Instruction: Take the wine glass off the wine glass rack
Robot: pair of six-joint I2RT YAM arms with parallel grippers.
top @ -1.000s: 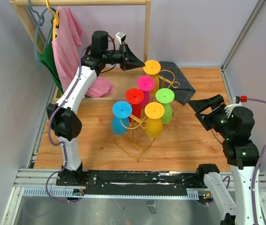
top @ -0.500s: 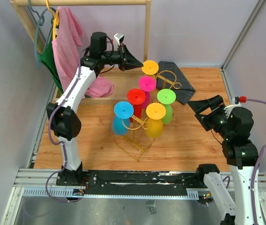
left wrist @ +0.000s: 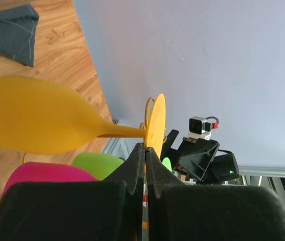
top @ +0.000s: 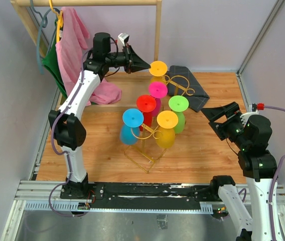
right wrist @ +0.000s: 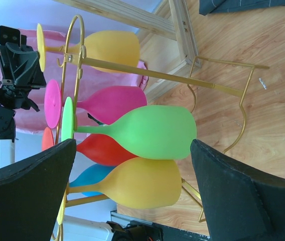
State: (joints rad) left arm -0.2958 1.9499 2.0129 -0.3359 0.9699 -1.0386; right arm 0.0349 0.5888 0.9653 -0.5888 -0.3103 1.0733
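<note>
Tabletop seen from above: a gold wire wine glass rack (right wrist: 140, 71) stands at the centre of the frame on a wooden table (top: 207, 150), with six coloured glasses hanging foot-up from its scroll hooks. The orange-yellow wine glass (top: 158, 68) is the rearmost, at upper centre, just above a pink glass (top: 157, 90). A red glass (top: 146, 103), green glass (top: 178, 104), blue glass (top: 132, 118) and second yellow glass (top: 167, 119) hang lower in the frame.

Your left gripper (top: 146, 65) reaches in from the upper left, level with the rearmost foot. In the left wrist view its fingers (left wrist: 132, 170) are pressed almost together, with only a hairline slit between them. The lower rim of the orange-yellow glass's disc foot meets their tips, pinched there as far as the view shows. In the right wrist view that glass's stem lies at the rack's top curl.

Your right gripper (top: 207, 113) hovers at the right of the frame, well apart from the rack. Its fingers are spread wide with nothing between them, facing the green glass.

A wooden clothes rack (top: 157, 30) stands at upper left, carrying a pink cloth (top: 75, 45) and a green garment (top: 49, 60). A dark grey cloth (top: 192, 93) lies on the table behind the wire rack.
</note>
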